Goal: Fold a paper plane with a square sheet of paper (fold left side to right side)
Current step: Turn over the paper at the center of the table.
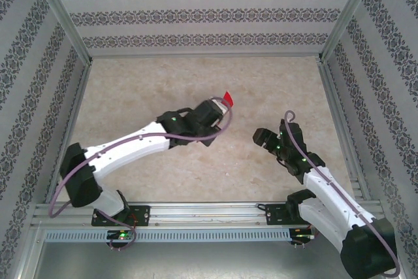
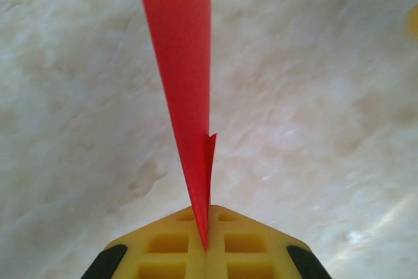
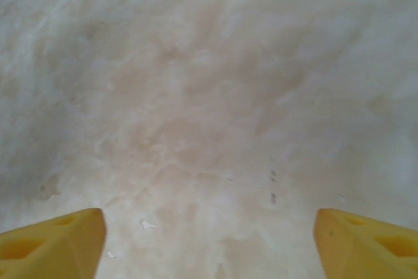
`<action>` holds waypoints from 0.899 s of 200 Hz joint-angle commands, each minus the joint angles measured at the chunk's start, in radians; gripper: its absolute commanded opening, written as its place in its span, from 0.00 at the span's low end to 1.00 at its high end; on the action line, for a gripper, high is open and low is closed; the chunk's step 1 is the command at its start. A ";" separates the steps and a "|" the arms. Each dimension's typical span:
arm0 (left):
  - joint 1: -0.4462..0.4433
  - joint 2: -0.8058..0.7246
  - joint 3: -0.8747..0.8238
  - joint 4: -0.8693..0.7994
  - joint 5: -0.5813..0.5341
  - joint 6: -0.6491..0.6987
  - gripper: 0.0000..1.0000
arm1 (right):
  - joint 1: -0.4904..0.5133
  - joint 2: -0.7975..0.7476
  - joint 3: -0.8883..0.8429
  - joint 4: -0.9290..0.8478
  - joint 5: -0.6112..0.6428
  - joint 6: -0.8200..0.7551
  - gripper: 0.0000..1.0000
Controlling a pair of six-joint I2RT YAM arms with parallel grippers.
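Paper plane (image 2: 183, 63): slim red dart, seen edge-on, long axis straight out from left gripper (image 2: 208, 227), which is clamped on its narrow end, nr table (image 1: 163, 83) ctr. Right gripper (image 3: 209, 246): jaws wide, holds nothing, well apart. Open tabletop all round.

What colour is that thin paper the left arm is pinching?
Bright red. The paper shows best in the left wrist view.

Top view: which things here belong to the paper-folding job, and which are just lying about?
Job: red paper, a narrow pointed shape, pinched in the shut left gripper; right gripper, open above the table.
Just there: patterned walls; metal rail by the arm bases.
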 commanded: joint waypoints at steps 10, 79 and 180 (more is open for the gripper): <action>-0.064 0.119 0.095 -0.294 -0.302 -0.059 0.00 | -0.048 -0.104 -0.037 -0.055 0.028 0.042 0.96; -0.112 0.253 0.029 -0.316 -0.262 -0.321 0.00 | -0.084 -0.224 -0.069 -0.133 0.048 0.043 0.98; -0.047 0.229 -0.083 0.112 0.218 -0.427 0.19 | -0.091 -0.128 -0.077 -0.054 -0.081 0.062 0.98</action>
